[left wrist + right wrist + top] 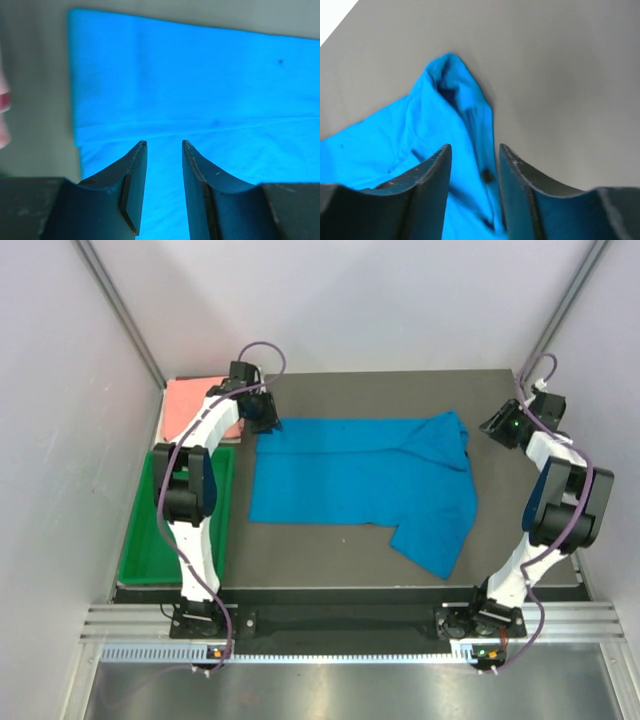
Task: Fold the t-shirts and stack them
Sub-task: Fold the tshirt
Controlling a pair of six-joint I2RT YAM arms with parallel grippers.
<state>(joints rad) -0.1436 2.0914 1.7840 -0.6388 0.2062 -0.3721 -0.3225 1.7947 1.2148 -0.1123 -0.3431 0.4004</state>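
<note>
Dark grey flat worktop (330, 552) first, bearing the whole job. Spread over its middle, a bright blue soft cloth short-sleeved t-shirt (350, 475), mostly flat, seemingly doubled over along its far edge, with one flap jutting out at the near right and a bunched peak at the far right corner; judged mid-fold, not yet a neat rectangle, not yet stacked. Off the worktop's left edge, a green plastic tray (140, 540), no part of the fold. Beyond that tray at the far left corner, a salmon pink cloth t-shirt (192, 400), apparently folded flat, probably parked there as the base of the stack, partly hidden by the left arm. Smallest, the left end effector (266, 416) at the blue shirt's far left corner and the right end effector (497, 426) just off its far right corner, set at opposite ends, likely to work the far edge together. From the left wrist: left end effector (164, 144) with jaws apart and nothing between, above a straight crease barely legible from overhead. From the right wrist: right end effector (475, 147) likewise parted and empty, aimed at the rumpled peak with its dark shadowed folds, only a small bump from overhead. The whole outline given by the overhead view alone
</note>
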